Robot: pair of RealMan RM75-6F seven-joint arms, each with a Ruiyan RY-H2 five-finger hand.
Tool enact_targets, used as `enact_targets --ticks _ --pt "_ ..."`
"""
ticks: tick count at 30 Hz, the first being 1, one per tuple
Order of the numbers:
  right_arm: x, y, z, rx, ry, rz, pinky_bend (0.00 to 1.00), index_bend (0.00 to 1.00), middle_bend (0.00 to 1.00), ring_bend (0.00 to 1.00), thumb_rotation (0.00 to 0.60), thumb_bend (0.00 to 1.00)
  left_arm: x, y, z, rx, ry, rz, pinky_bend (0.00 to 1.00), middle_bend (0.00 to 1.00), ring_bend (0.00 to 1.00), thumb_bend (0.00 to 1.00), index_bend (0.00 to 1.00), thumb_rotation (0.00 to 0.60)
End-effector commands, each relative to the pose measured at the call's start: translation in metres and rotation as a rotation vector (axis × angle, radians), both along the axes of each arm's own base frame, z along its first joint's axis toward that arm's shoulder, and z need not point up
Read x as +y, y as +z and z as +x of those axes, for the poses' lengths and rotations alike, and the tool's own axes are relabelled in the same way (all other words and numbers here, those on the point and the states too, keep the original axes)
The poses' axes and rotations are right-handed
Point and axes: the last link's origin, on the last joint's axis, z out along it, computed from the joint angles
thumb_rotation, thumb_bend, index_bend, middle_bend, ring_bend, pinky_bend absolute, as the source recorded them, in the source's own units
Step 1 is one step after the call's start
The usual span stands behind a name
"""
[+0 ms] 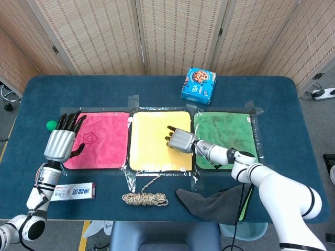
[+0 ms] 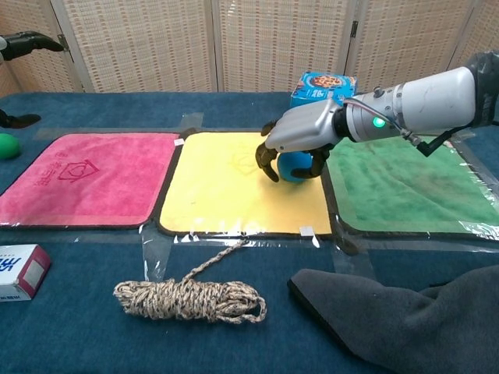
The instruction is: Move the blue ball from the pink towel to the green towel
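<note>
The right hand (image 2: 300, 139) curls its fingers (image 2: 267, 165) around the blue ball (image 2: 292, 166), grasping it on the yellow towel's (image 2: 234, 191) right part, near the green towel (image 2: 405, 187). The left hand (image 1: 61, 142) hovers with fingers spread, released, by the pink towel's (image 1: 102, 140) left edge.

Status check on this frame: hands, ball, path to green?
Right hand curled around blue ball on yellow towel. Left hand open, idle. Green towel adjacent, path unobstructed.

- A robot test area, likely a lab.
- Woven folding screens (image 1: 172, 36) enclose a blue table (image 1: 157, 86).
- Coloured towels are taped flat.
</note>
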Motion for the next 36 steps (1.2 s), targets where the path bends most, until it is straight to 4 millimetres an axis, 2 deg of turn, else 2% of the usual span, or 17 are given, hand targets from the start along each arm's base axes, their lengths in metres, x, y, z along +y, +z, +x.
enact_targets --ticks 1,5,17,25,36 --pt "-0.002 0.002 -0.004 0.007 -0.009 -0.007 0.04 0.4 0.26 0.26 0.6 0.59 0.0 0.0 0.0 -0.001 -0.001 0.0 0.0 0.0 0.0 0.37 0.0 0.6" --pt "-0.003 0.004 -0.01 0.007 -0.034 -0.012 0.04 0.45 0.28 0.28 0.6 0.59 0.001 -0.001 0.002 -0.008 -0.003 -0.001 0.0 0.0 0.0 0.37 0.0 0.6" --pt "-0.003 0.007 -0.023 0.016 -0.045 -0.014 0.04 0.49 0.3 0.3 0.6 0.59 0.002 -0.002 0.002 -0.008 -0.002 -0.001 0.0 0.0 0.0 0.37 0.0 0.6" --pt "-0.001 0.025 -0.042 0.008 -0.056 -0.022 0.04 0.53 0.33 0.32 0.6 0.59 0.004 -0.003 0.004 -0.007 -0.008 -0.001 0.0 0.0 0.0 0.37 0.0 0.6" --pt "0.011 0.045 -0.068 0.0 -0.066 -0.014 0.04 0.53 0.34 0.32 0.6 0.59 0.007 -0.006 0.009 -0.002 -0.017 -0.006 0.0 0.0 0.0 0.37 0.0 0.6"
